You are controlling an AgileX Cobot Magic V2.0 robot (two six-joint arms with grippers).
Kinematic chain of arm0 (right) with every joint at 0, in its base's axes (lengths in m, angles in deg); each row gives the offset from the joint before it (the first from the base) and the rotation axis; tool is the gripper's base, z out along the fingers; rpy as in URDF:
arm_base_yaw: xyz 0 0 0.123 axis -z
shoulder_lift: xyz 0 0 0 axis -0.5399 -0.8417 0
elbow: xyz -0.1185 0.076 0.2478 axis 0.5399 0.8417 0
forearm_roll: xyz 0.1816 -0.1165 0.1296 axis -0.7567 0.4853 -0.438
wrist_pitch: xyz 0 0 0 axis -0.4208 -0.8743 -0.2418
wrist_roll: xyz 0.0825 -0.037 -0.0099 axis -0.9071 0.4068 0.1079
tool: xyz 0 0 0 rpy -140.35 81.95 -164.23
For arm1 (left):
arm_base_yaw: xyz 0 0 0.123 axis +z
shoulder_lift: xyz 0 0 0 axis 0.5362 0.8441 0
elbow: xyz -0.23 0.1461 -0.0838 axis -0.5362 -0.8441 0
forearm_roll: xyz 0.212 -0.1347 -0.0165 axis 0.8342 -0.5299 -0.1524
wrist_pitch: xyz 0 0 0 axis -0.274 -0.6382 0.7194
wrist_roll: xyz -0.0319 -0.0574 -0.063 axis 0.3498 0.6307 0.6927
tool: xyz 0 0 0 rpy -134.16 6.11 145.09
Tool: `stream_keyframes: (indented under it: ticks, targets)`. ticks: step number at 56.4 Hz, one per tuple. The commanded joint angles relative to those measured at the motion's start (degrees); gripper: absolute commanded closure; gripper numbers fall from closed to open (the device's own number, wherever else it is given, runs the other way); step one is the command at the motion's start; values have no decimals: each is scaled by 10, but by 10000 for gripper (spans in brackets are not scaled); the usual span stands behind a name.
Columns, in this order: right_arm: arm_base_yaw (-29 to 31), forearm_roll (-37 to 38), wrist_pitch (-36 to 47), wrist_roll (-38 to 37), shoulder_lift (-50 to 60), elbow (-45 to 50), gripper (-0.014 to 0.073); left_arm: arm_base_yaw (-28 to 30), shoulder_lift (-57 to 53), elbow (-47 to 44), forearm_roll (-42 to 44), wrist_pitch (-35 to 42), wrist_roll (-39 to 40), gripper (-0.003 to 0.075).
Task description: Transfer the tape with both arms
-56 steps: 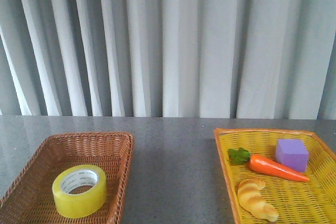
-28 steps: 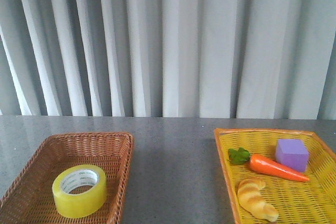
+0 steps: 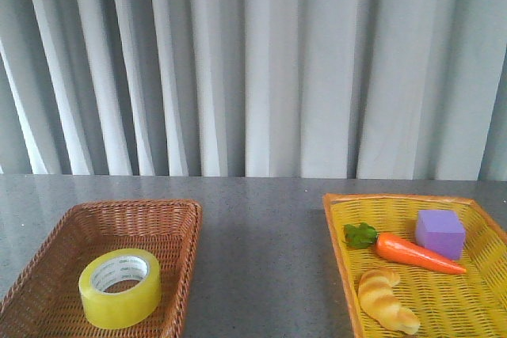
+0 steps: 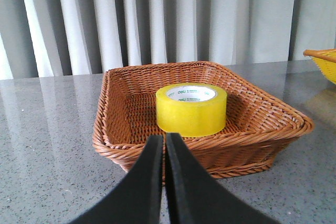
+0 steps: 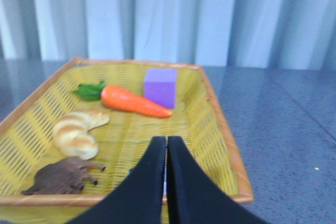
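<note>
The yellow tape roll (image 3: 120, 287) with a white core lies flat in the brown wicker basket (image 3: 170, 219) at the left of the table. In the left wrist view the tape (image 4: 191, 109) sits in the basket (image 4: 273, 119) beyond my left gripper (image 4: 162, 139), which is shut and empty, short of the basket's near rim. My right gripper (image 5: 166, 141) is shut and empty, over the near rim of the yellow basket (image 5: 223, 129). Neither arm shows in the front view.
The yellow basket (image 3: 337, 231) at the right holds a carrot (image 3: 416, 252), a purple block (image 3: 440, 232) and a croissant (image 3: 386, 298). The right wrist view also shows a brown toy animal (image 5: 60, 176). A grey curtain hangs behind the table.
</note>
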State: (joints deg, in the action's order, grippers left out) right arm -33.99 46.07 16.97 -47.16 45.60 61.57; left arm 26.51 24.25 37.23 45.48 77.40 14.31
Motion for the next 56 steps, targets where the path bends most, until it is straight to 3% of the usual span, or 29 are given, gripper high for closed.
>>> stream_keyframes:
  ticks: [1, 15, 22, 28, 34, 56]
  targets:
    - [44, -21, 89, -2, 45, 34, 601, 1, -9, 5, -6, 41, 5, 726]
    - [55, -90, 175, 19, 66, 95, 599, 1, -9, 5, -6, 41, 5, 726]
    - [55, -207, 205, 124, 84, 140, 598, 1, -9, 5, -6, 41, 5, 726]
    - [55, -293, 162, 229, 83, 138, 598, 1, -9, 5, -6, 41, 5, 726]
    - [55, -301, 147, 286, 83, 138, 598, 1, -9, 5, -6, 41, 5, 726]
    - [55, -300, 139, 286, 83, 137, 598, 1, -9, 5, -6, 41, 5, 726]
